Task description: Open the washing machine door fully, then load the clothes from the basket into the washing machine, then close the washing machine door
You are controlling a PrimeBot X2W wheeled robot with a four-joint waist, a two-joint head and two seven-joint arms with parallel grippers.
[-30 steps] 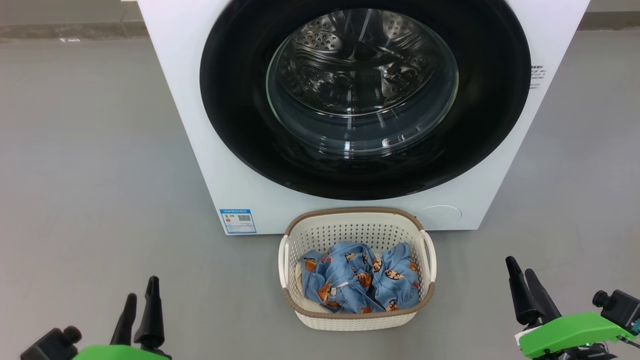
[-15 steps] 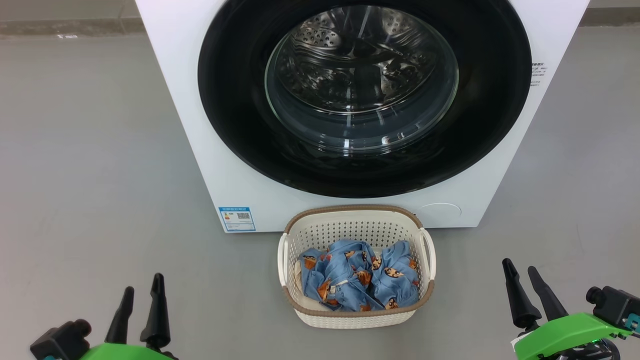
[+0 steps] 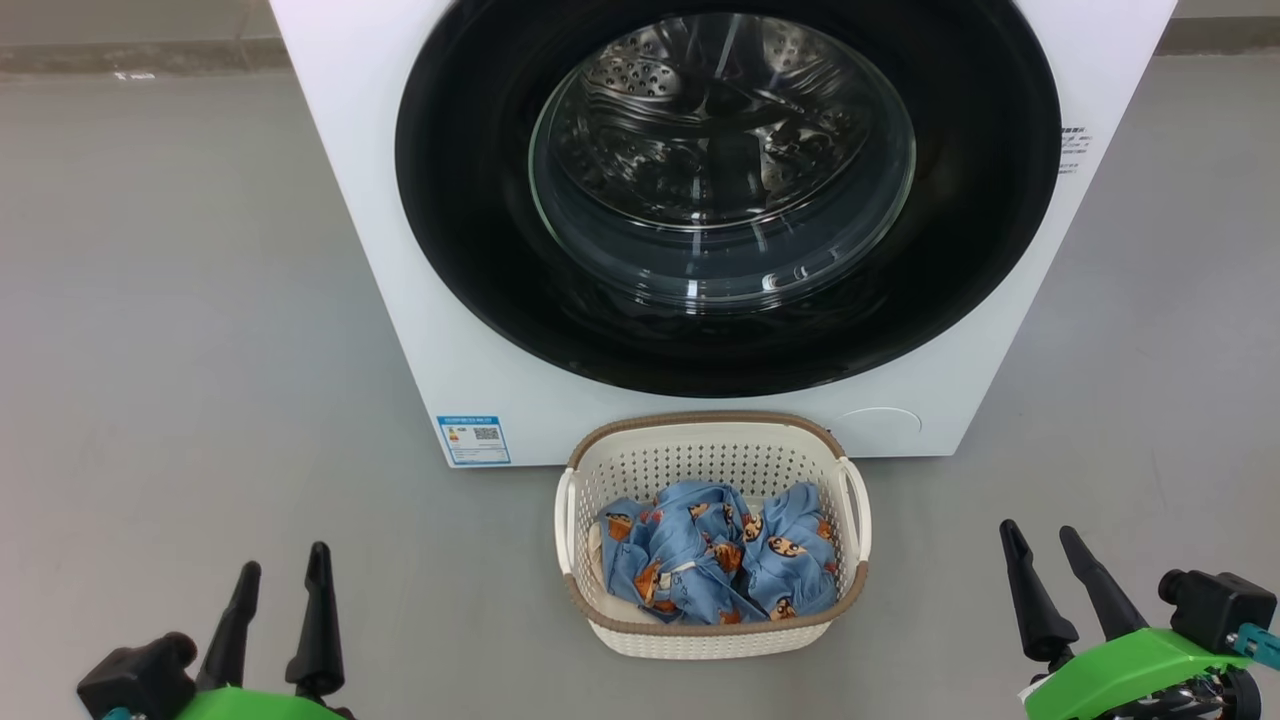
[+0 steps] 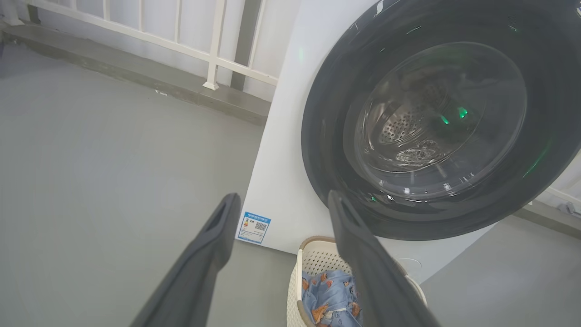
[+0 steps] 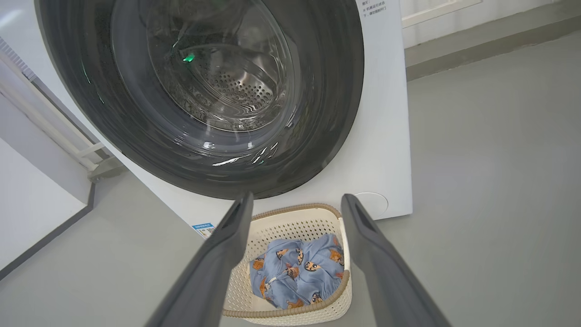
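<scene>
floor [image 3: 180, 300]: grey | railing [image 4: 215, 45]: white, standing on grey kerb [image 4: 136, 75]

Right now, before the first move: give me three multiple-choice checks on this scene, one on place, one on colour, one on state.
1. Where is the basket relative to the washing machine?
A. on top of it
B. on the floor just in front of it
C. inside it

2. What colour is the rim of the door?
A. white
B. black
C. red

3. What state is the door in?
A. shut
B. half open
C. fully open

Answers:
1 B: the basket stands on the grey floor below the door.
2 B: a glossy black ring surrounds the clear glass.
3 A: the door sits flush on the machine's front, and the clothes lie in the basket.
</scene>
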